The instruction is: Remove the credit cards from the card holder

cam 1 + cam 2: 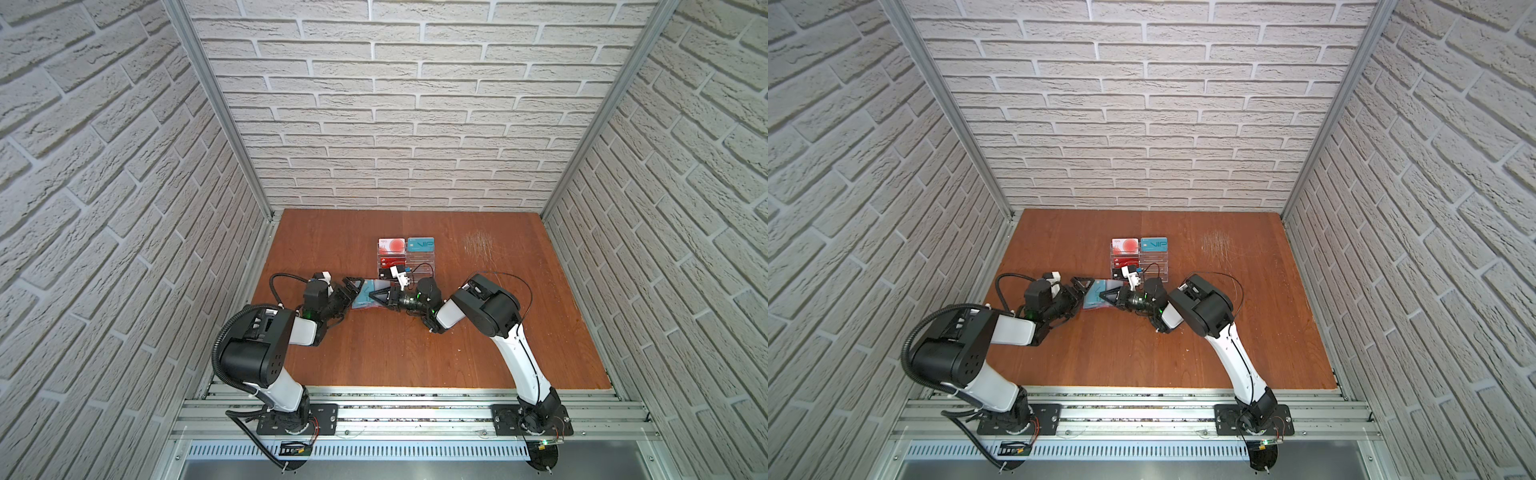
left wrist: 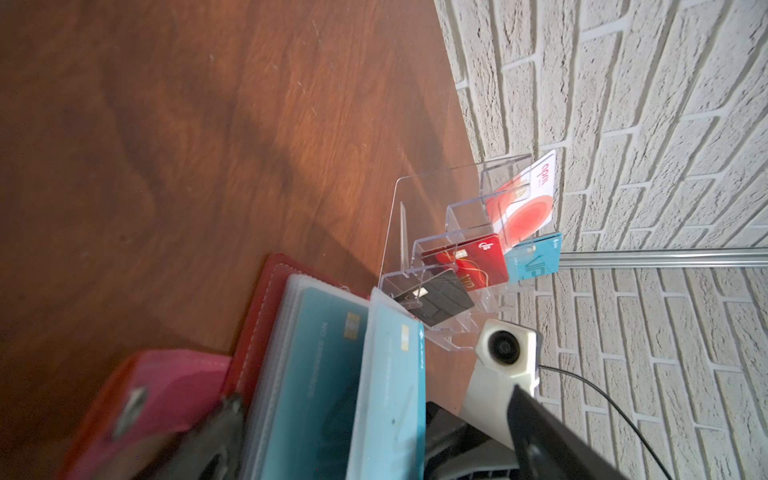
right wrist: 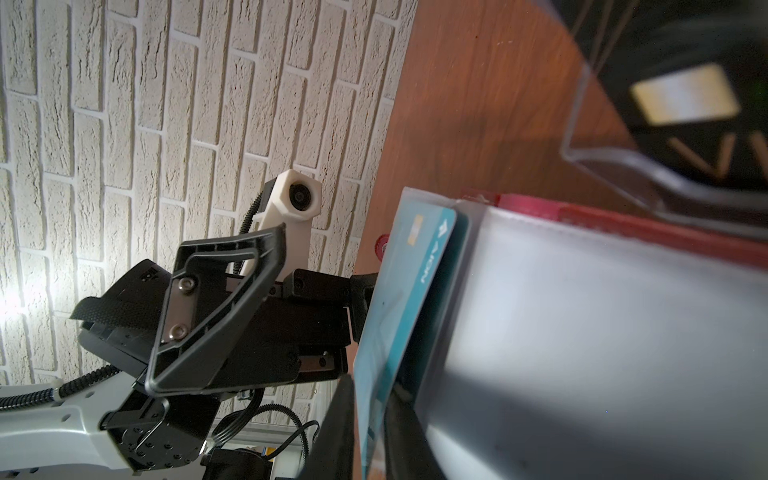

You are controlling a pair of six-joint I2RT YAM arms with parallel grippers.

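Red card holder (image 2: 257,316) lies open on table (image 1: 415,353), just in front of clear stand (image 1: 419,266). The left gripper (image 2: 374,395), jaws spread wide, straddles its pages. The right gripper (image 3: 370,399) is pinched on teal card (image 3: 415,291) raised from those pages.

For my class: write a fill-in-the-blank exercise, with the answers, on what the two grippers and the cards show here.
The right gripper is shut on a credit card coloured ___. The left gripper has its jaws ___. The card holder has a cover coloured ___. In the clear stand, the lowest-tier card is ___.
Missing words: teal; open; red; black.
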